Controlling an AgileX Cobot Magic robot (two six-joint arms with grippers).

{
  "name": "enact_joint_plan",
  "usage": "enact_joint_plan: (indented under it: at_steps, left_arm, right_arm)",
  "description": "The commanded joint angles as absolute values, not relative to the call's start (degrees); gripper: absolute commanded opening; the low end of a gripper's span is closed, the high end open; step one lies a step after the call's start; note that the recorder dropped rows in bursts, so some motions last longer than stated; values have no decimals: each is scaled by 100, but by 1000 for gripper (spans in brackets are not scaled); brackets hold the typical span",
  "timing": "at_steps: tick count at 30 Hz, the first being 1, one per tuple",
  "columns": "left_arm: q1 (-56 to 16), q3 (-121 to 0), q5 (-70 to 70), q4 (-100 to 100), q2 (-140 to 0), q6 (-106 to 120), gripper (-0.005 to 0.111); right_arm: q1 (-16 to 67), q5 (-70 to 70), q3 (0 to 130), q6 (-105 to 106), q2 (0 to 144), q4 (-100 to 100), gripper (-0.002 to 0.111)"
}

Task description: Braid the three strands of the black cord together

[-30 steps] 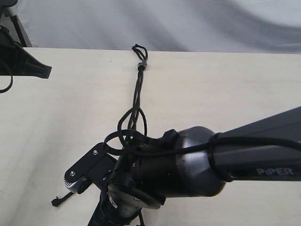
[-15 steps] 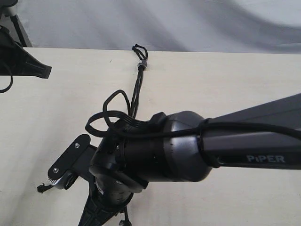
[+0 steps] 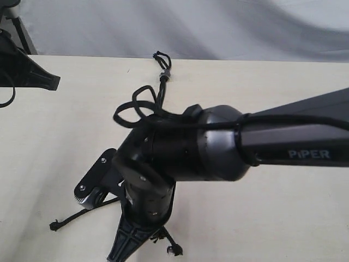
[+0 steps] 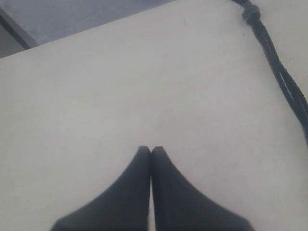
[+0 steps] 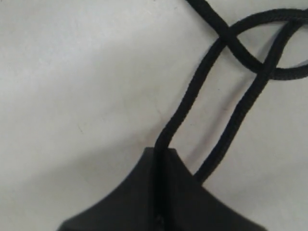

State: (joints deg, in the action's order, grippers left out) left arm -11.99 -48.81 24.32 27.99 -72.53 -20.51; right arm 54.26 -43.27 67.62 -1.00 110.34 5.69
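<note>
Now the right gripper (image 5: 161, 153) has pinched fully shut on one strand (image 5: 189, 96), low in the exterior frame (ready to carry across, I'd say); the black cord (image 3: 162, 64) loop sits top centre, left gripper (image 4: 150, 150) closed, empty.

A pale cream table (image 3: 283, 93), matte and faintly speckled, lies under the right gripper (image 5: 161, 153) and spreads out on every side of it. Well away from the gripper, past the table's far edge, a grey-white cloth (image 3: 229, 27) with soft folds fills the background. The light is soft and even, casting only faint shadows on the tabletop.
</note>
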Motion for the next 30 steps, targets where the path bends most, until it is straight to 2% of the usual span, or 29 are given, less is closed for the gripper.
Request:
enact_joint_plan:
  at_steps: [1, 13, 30]
  left_arm:
    - [-1189, -4842, 2397, 2781, -7203, -2067, 0]
    - [-1189, -4842, 2395, 2755, -7203, -2067, 0]
    - [-1189, -4842, 2395, 2755, -7203, -2067, 0]
  right_arm:
    - [5046, -4320, 6790, 1143, 10807, -388, -1]
    - [4070, -4047, 6790, 2086, 10703, -587, -1]
    - [4083, -4185, 6790, 2086, 11432, -715, -1]
